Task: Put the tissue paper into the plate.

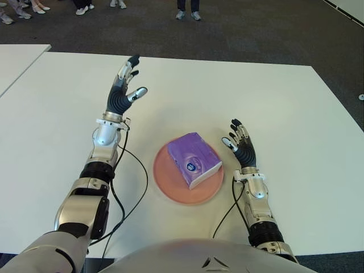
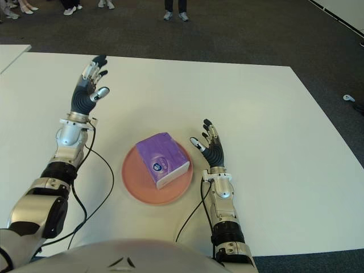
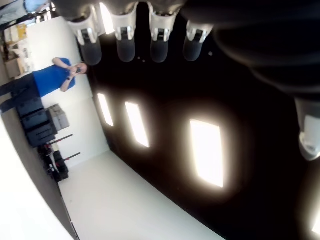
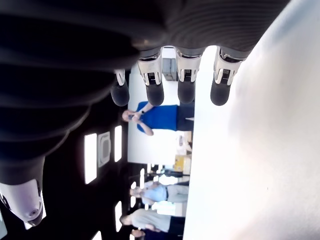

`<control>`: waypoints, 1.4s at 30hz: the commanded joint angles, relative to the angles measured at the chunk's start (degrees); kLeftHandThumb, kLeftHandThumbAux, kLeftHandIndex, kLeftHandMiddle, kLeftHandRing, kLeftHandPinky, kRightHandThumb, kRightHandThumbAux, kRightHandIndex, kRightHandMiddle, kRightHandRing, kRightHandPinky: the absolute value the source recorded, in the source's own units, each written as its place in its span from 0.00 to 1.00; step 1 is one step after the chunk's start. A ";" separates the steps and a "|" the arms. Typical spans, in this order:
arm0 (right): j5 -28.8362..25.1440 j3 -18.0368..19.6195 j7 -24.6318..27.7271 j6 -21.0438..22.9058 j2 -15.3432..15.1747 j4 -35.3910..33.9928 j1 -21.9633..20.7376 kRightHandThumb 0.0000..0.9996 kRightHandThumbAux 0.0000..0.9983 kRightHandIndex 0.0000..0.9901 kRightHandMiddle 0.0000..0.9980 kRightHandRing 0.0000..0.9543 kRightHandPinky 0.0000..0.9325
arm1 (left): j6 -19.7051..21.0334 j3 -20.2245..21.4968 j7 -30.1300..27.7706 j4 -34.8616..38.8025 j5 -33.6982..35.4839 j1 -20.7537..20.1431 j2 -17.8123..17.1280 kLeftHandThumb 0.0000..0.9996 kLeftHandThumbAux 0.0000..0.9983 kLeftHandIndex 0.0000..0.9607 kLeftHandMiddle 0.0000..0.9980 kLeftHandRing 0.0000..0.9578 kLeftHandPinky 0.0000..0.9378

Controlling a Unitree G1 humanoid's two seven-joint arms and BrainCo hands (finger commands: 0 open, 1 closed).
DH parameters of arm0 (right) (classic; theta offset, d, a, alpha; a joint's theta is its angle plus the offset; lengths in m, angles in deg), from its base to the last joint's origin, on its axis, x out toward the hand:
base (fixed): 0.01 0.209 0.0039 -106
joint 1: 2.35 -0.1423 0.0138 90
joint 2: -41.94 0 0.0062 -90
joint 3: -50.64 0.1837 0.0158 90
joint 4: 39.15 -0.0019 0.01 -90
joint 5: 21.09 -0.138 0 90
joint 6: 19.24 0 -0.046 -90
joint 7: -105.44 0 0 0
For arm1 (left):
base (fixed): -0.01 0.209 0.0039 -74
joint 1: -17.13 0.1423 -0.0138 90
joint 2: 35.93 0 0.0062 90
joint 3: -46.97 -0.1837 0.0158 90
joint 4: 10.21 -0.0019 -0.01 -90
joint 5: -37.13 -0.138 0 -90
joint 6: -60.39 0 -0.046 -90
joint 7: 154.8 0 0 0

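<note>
A purple tissue pack (image 1: 194, 159) lies inside the round pink plate (image 1: 168, 180) near the front middle of the white table (image 1: 284, 114). My left hand (image 1: 125, 85) is raised well to the left and beyond the plate, fingers spread and empty; its wrist view shows straight fingertips (image 3: 125, 47) against the ceiling. Just to the right of the plate stands my right hand (image 1: 239, 142), palm facing the plate, fingers extended and holding nothing. The right wrist view shows the right hand's straight fingertips (image 4: 185, 85) too.
Black cables (image 1: 133, 187) run from both forearms across the table near the plate. A second white table (image 1: 17, 62) adjoins at the far left. Feet of several people (image 1: 187, 14) stand on the dark carpet beyond the far edge.
</note>
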 commanded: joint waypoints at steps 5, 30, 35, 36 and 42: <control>0.50 -0.19 -1.02 1.37 0.62 1.37 1.91 0.00 0.59 0.00 0.00 0.00 0.00 | 3.81 1.69 4.53 -4.60 -0.67 1.49 2.36 0.00 0.49 0.00 0.00 0.00 0.00; 0.56 0.00 -2.43 1.59 0.66 0.80 1.42 0.00 0.61 0.00 0.00 0.00 0.00 | 3.22 1.14 9.94 -8.45 -3.90 11.40 7.76 0.00 0.47 0.00 0.00 0.00 0.00; 0.64 0.03 -2.63 2.02 0.58 0.71 1.32 0.00 0.60 0.00 0.00 0.00 0.00 | 4.50 1.00 9.62 -8.72 -3.75 11.98 8.16 0.00 0.46 0.00 0.00 0.00 0.00; 0.63 0.01 -2.64 2.14 0.56 0.68 1.33 0.00 0.60 0.00 0.00 0.00 0.00 | 4.55 0.98 9.60 -8.93 -3.79 12.13 8.21 0.00 0.47 0.00 0.00 0.00 0.00; 0.44 0.00 -2.47 2.58 0.50 0.69 1.11 0.00 0.60 0.00 0.00 0.00 0.00 | 4.70 0.65 9.09 -9.68 -3.93 12.96 8.57 0.00 0.47 0.00 0.00 0.00 0.00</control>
